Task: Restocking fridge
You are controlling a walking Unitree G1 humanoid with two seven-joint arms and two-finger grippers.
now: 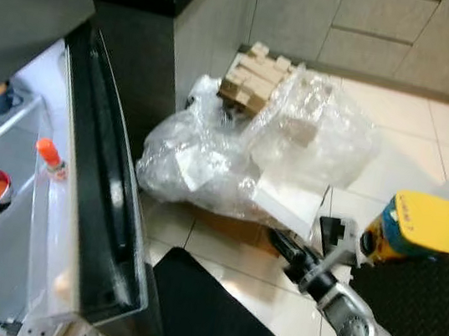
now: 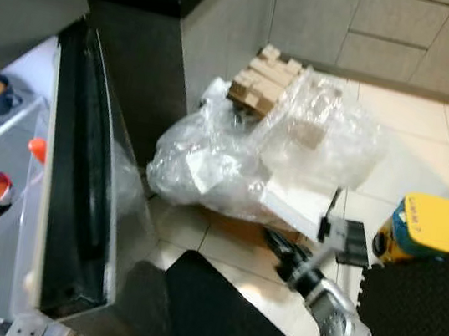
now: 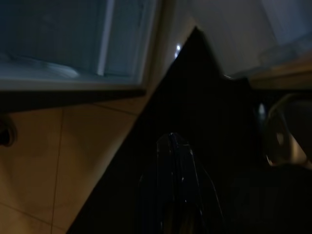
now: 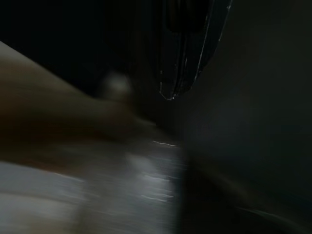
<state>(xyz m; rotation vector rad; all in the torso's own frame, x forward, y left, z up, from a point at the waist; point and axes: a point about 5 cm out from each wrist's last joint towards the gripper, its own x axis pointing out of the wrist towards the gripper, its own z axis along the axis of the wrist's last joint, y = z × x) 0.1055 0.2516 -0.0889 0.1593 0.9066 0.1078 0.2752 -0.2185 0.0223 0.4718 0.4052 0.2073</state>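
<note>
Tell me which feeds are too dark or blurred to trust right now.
Right wrist view: very dark and smeared, little readable. Left wrist view: dim, though the floor tiles and dark mat can be made out. Both eye views: well lit, slightly soft, glare on the plastic wrap.

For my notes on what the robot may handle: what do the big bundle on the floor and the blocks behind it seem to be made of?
The bundle looks like thin clear plastic film: crinkled, glossy, with white sheets showing through. The blocks look like bare, matte pale wood or perhaps cardboard; the picture is too soft to decide.
</note>
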